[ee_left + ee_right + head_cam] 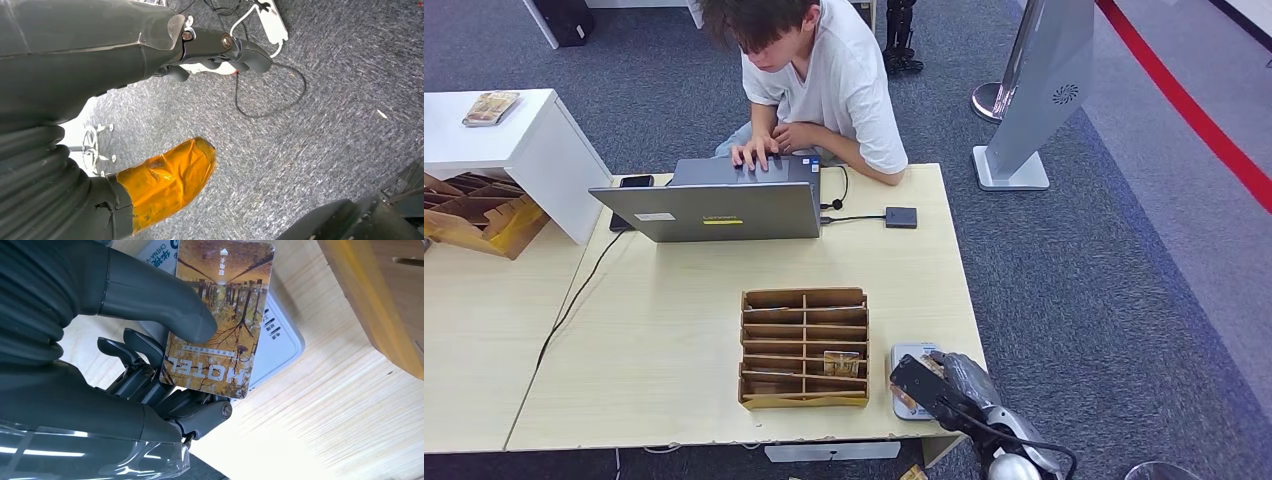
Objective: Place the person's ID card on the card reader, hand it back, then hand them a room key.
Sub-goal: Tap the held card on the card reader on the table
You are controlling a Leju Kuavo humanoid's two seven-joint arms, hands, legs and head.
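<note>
My right hand (946, 385) is at the table's near right corner, over the white card reader (906, 353). In the right wrist view the thumb (155, 302) and fingers pinch a card (220, 315) printed HOTEL with yellow autumn trees. It is held just above the card reader (281, 346); I cannot tell whether they touch. My left hand (150, 55) hangs over the carpet, holding nothing, its orange-taped thumb (170, 180) apart from the fingers. The person (824, 75) sits at the far side, one hand on a laptop (714, 210).
A wooden card organiser (804, 347) stands just left of the reader, one card (841, 362) in a slot; its wall (385, 300) is close to my right hand. Cables and a small dark box (901, 217) lie beside the laptop. A white cabinet (514, 150) stands far left.
</note>
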